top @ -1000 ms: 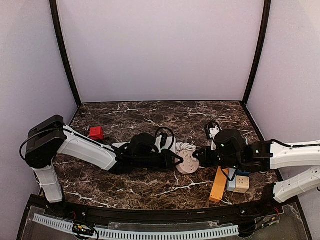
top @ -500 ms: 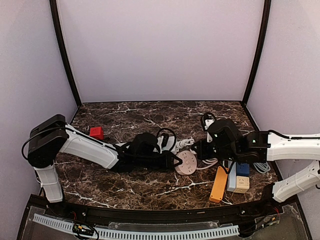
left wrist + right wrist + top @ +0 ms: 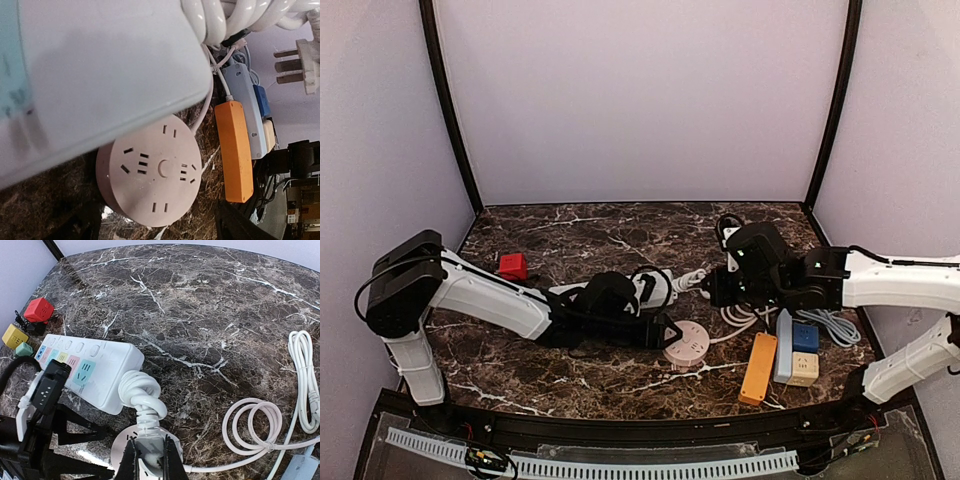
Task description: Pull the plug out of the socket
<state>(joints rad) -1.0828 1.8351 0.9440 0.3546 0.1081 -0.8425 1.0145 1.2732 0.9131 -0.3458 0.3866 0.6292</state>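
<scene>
The round pink socket [image 3: 687,346] [image 3: 150,175] lies flat on the marble, its slots empty. My left gripper [image 3: 665,330] [image 3: 155,227] is open just left of it, one dark finger on each side and neither touching. My right gripper [image 3: 708,285] [image 3: 148,447] is shut on the white plug [image 3: 698,283] [image 3: 150,455], held in the air above and behind the socket. In the left wrist view the plug [image 3: 302,65] shows its bare prongs. Its thick coiled cord runs to the white power strip [image 3: 85,370].
An orange strip [image 3: 757,368], a grey-blue strip [image 3: 783,345], a blue cube [image 3: 806,337] and a beige cube [image 3: 805,368] sit front right. Loose white cable coils [image 3: 740,318] lie under the right arm. A red cube [image 3: 513,265] sits far left, with yellow [image 3: 14,336] and green [image 3: 23,348] cubes nearby.
My right gripper has drawn the plug up and back, out of the socket. My left gripper has opened and let go of the socket, which now lies flat nearer the front.
</scene>
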